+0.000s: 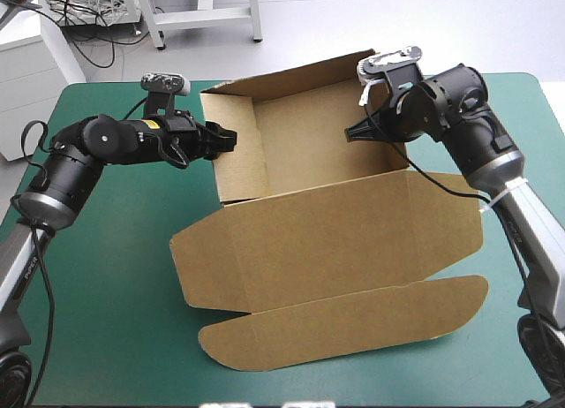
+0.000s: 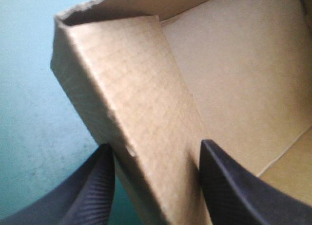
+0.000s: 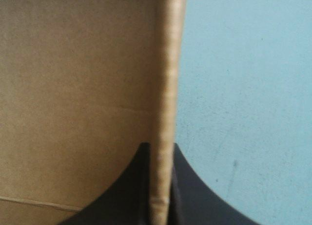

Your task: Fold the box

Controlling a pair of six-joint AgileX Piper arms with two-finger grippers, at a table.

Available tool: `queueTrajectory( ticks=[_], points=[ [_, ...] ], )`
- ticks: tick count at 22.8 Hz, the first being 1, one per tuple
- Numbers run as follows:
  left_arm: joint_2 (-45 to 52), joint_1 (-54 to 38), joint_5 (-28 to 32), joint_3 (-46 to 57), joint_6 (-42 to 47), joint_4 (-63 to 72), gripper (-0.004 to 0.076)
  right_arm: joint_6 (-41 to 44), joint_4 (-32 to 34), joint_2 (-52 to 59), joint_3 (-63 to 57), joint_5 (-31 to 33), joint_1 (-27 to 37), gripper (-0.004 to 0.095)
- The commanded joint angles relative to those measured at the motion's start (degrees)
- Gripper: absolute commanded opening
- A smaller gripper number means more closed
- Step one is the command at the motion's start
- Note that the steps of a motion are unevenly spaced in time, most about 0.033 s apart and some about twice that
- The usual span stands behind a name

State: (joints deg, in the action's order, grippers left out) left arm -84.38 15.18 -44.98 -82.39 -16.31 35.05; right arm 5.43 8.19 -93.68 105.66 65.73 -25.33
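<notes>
Nearest the table's (image 1: 132, 355) front edge, the box (image 1: 327, 231) begins with a long flap (image 1: 353, 324) with rounded ends, lying flat on the teal-green cover (image 1: 106, 249). Behind it the broad lid (image 1: 335, 236) slopes up toward the tray, joined to the flap by a crease. Farther back the tray is held up off the table, open, with its walls raised, around the middle of the table toward the far edge.

My arms reach in from either side over bare cover to the tray's two side walls. My left gripper (image 1: 231, 140) is at the left wall (image 2: 141, 113). My right gripper (image 1: 353, 132) is at the right wall (image 3: 165, 88).

From above, I cannot make out the gap between my fingers. The wrist views show it. Along my left gripper, the two black fingers stand spread, one outside the left wall and one inside the tray. The thick wall rises between them and blocks much of what lies ahead. Past it I see the tray's brown inside and a far corner, with cover on the outer side. Along my right gripper, the fingers are pressed nearly together, pinching the right wall's thin edge, which runs straight ahead of them. Brown board of the tray's inside is on one side and teal-green cover on the other. Only the high view takes in the whole box, from flap to far wall.
</notes>
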Motion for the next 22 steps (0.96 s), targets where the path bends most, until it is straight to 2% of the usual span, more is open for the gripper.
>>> queueTrajectory(
  ticks=[1,2,6,14,22],
  points=[
    [1.5,2.8,2.2,-3.6,12.1,-10.2,0.0284,0.3,-5.1,1.7,1.8,-7.3,-3.0,-0.0017],
    [0.7,4.2,2.1,-4.2,17.0,-16.1,0.0215,1.4,-5.1,0.7,1.9,-8.3,-4.1,-0.0017],
    [-2.7,7.7,-0.7,-4.7,25.1,-28.8,0.0001,6.0,-5.8,-3.5,1.9,-8.5,-5.0,-0.0018],
    [-12.4,7.7,-2.4,-4.7,27.7,-29.2,-0.0009,7.7,-8.6,-13.7,1.9,-8.5,-3.0,-0.0019],
    [-18.1,7.5,-1.4,-4.7,27.7,-29.6,-0.0009,3.7,-12.2,-19.5,1.9,-8.6,0.7,-0.002]
  ],
)
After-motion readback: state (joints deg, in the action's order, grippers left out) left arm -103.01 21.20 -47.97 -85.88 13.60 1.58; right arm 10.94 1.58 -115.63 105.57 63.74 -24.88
